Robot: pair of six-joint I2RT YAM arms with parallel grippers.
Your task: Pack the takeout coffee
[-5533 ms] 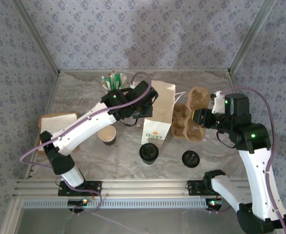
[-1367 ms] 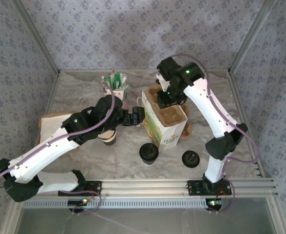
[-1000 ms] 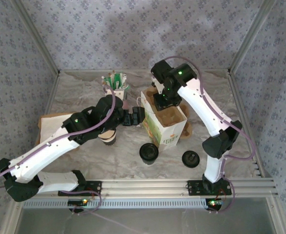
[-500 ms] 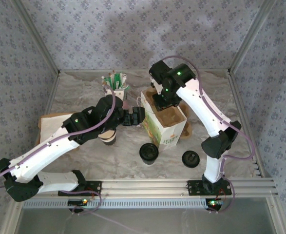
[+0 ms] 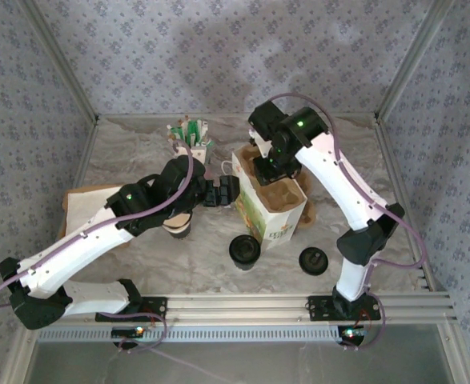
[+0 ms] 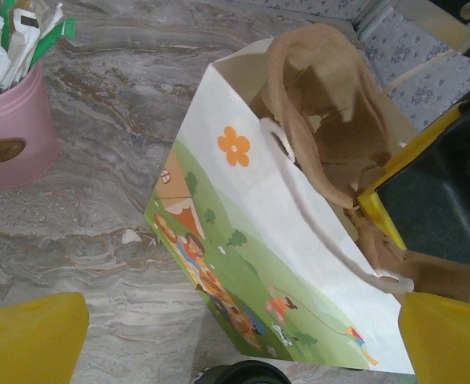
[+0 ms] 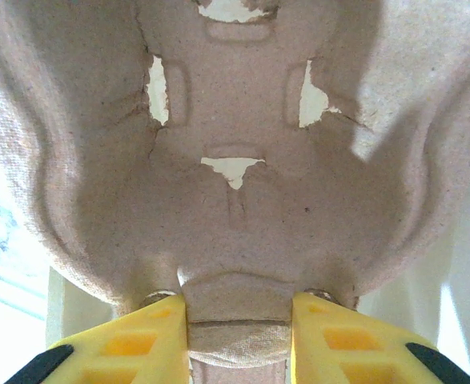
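Top external: my right tool (image 5: 268, 170) pinches the cardboard cup carrier (image 5: 285, 193), which sits down inside the white bag (image 5: 271, 226). The takeout coffee (image 5: 245, 250) stands lidded on the worktop (image 5: 130, 160), just in front of the bag. Left wrist: my left tool (image 6: 241, 340) gapes wide, facing the bag's printed side. Right wrist: I see yellow fingers (image 7: 138, 344) narrowed on the carrier's rim, touching it on both sides.

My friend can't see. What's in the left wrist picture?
A white bag with cartoon pictures stands on a table, a brown cardboard cup carrier sticking out of its top. A pink pot of packets sits upper left; yellow fingers of the open left claw show at the bottom corners.
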